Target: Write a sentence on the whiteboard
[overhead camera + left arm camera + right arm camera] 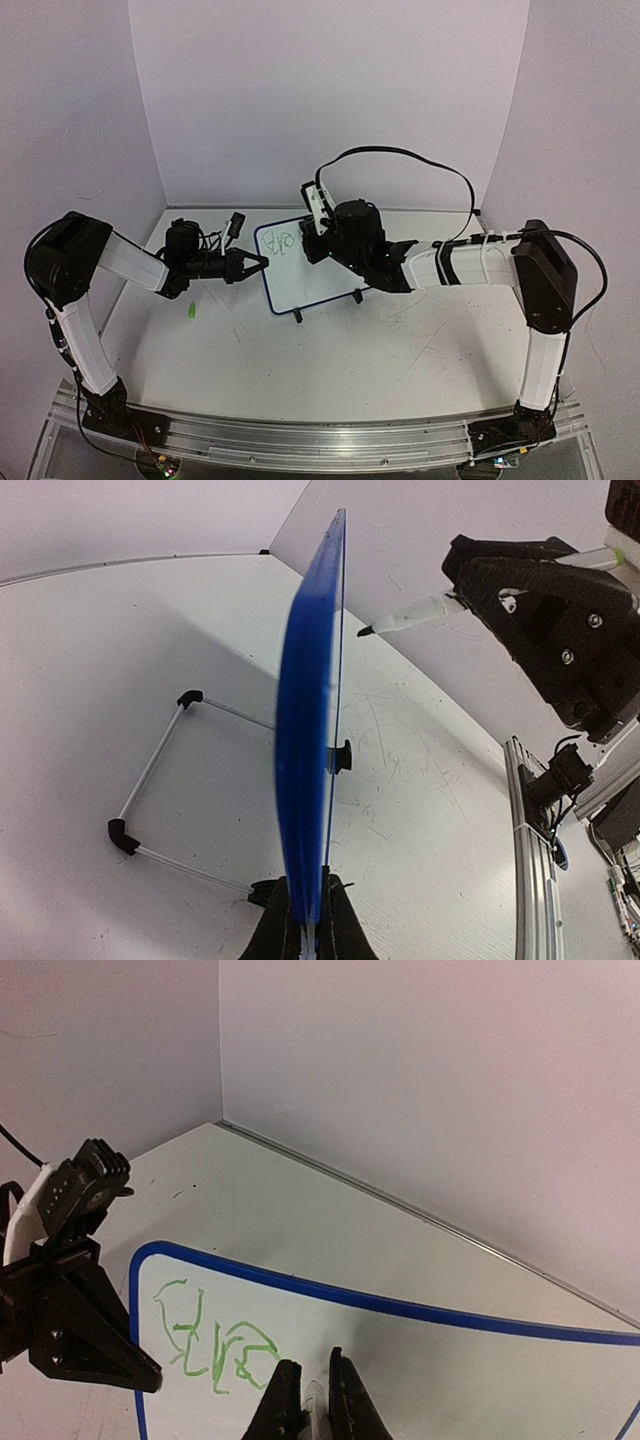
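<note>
- The whiteboard [297, 275] stands on the tabletop [400, 350], the green sentence [213, 1345] in its upper left corner.
- Left hand [307, 915] is clamped on the board's edge.
- Right hand [312, 1385] is clamped on a pen [420, 612], its tip just beside the board's face.

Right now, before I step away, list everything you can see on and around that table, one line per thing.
whiteboard: one, white with a blue frame, upright mid-table
lettering: one short scrawl, green, whiteboard's upper left corner
marker: one, white with a dark tip, pointing at the whiteboard
cap-like piece: one, green, on the table beside the left arm
wire stand: one, pale rods with black corners, behind the whiteboard
clip feet: two, black, whiteboard's bottom edge
table: one, white, scuffed
left gripper: one, black, shut on the whiteboard's edge
right gripper: one, black, shut on the marker
</note>
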{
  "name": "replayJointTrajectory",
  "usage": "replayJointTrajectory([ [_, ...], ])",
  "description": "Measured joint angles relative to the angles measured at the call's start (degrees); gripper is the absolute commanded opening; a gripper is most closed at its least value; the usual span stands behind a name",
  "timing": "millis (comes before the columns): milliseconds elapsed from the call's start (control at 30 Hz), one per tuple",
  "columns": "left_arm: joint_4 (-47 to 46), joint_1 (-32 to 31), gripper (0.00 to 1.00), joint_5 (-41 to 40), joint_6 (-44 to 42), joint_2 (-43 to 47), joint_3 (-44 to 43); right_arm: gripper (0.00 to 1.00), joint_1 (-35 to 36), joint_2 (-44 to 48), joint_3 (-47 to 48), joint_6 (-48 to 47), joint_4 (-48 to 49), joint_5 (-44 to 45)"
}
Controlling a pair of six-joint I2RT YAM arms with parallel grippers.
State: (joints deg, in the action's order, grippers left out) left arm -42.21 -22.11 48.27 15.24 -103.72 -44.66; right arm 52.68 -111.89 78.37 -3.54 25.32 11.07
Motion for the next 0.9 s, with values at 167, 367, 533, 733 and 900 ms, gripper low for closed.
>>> replayJointTrajectory([
  [167, 0.1, 0.0, 0.00, 0.0, -0.2, 0.0, 0.0, 0.00, -0.4, -1.1, 1.6, -0.4, 0.1, -0.2],
  [367, 0.1, 0.0, 0.00, 0.0, -0.2, 0.0, 0.0, 0.00, -0.4, -1.8, 2.1, -0.7, 0.3, -1.0],
  [533, 0.2, 0.0, 0.00, 0.0, -0.2, 0.0, 0.0, 0.00, -0.4, -2.2, 2.6, -0.7, 0.3, -1.5],
  [733, 0.2, 0.0, 0.00, -0.1, -0.2, 0.1, 0.0, 0.00, -0.4, -2.4, 2.6, -0.7, 0.3, -1.7],
  [900, 0.2, -0.1, 0.00, -0.1, -0.2, 0.1, 0.0, 0.00, -0.3, -2.5, 3.0, -0.7, 0.3, -1.7],
])
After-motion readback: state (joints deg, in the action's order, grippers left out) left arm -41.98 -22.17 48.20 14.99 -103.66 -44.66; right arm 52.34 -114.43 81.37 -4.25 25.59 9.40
